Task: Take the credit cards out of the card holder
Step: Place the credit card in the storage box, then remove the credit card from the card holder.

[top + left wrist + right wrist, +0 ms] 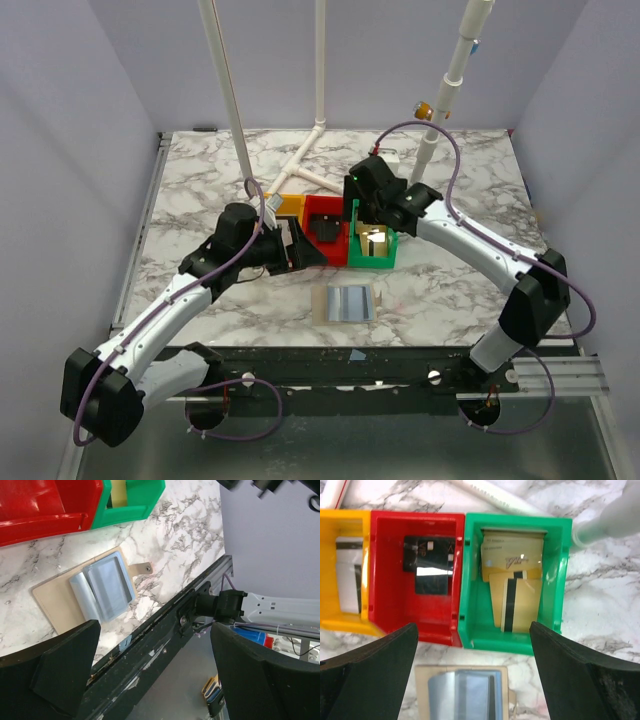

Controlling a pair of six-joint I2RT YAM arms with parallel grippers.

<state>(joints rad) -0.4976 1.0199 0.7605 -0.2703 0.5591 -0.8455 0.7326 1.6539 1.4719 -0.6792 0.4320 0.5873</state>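
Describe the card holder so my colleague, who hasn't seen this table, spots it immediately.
On the marble table, find the row of yellow, red and green trays near the middle. The card holder lies flat and open on the bare marble just on the arm-base side of that row. Unlike the bright plastic trays, it is a thin tan sheet with pale blue-silver pockets.

Glossy moulded plastic forms the green tray (565, 580); the gold-tan credit cards (512, 557) inside it shine like foil, one crossed by a dark stripe; the red tray (390, 625) beside the green tray is equally glossy; in front of the green tray, the card holder (462, 695) pairs matt tan backing with satiny blue-silver sleeves on a smooth marble-patterned table (200, 190).
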